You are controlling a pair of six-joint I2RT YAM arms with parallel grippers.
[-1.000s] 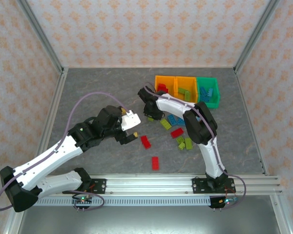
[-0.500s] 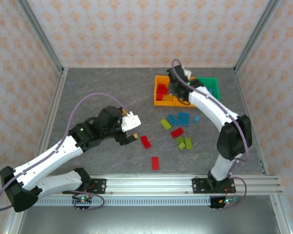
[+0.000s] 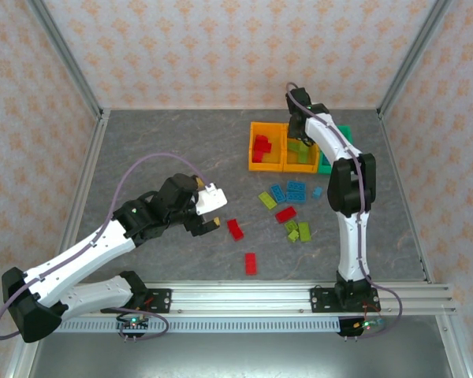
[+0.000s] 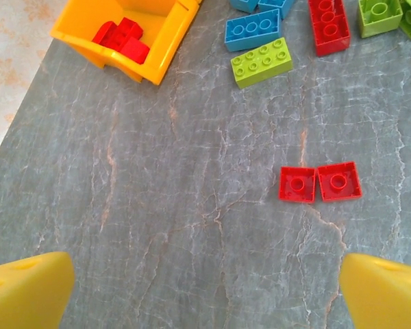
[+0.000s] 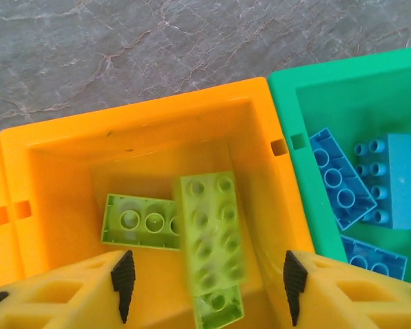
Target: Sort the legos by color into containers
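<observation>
A grey marbled desk (image 3: pixel 158 150) carries two white-and-black arms. The left arm (image 3: pixel 87 252) bends in low over its middle and the right arm (image 3: pixel 351 205) stretches out to the far side. There stand three small open plastic bins in a row: a left orange bin (image 3: pixel 264 166), a middle orange bin (image 5: pixel 157 116) and a green bin (image 5: pixel 342 75). The right claw (image 5: pixel 209 274) hangs over the middle orange bin with its yellow fingers (image 5: pixel 68 288) set partly apart. A blurred long lime green studded brick (image 5: pixel 209 233) shows between the black pads with a gap on each side, so the claw grips nothing. That brick overlaps a second lime brick (image 5: pixel 137 221) lying inside the same bin. The left claw (image 4: pixel 205 288) is spread wide and empty above bare desk, near a pair of small red square bricks (image 4: pixel 320 183) that touch each other. Red bricks (image 4: pixel 123 38) lie in the left orange bin and blue bricks (image 5: pixel 339 178) in the green one. A loose scatter of blue, lime and red bricks (image 3: pixel 292 209) remains on the desk in front of the bins, with one red brick (image 3: pixel 251 263) apart, nearer the arm bases.
</observation>
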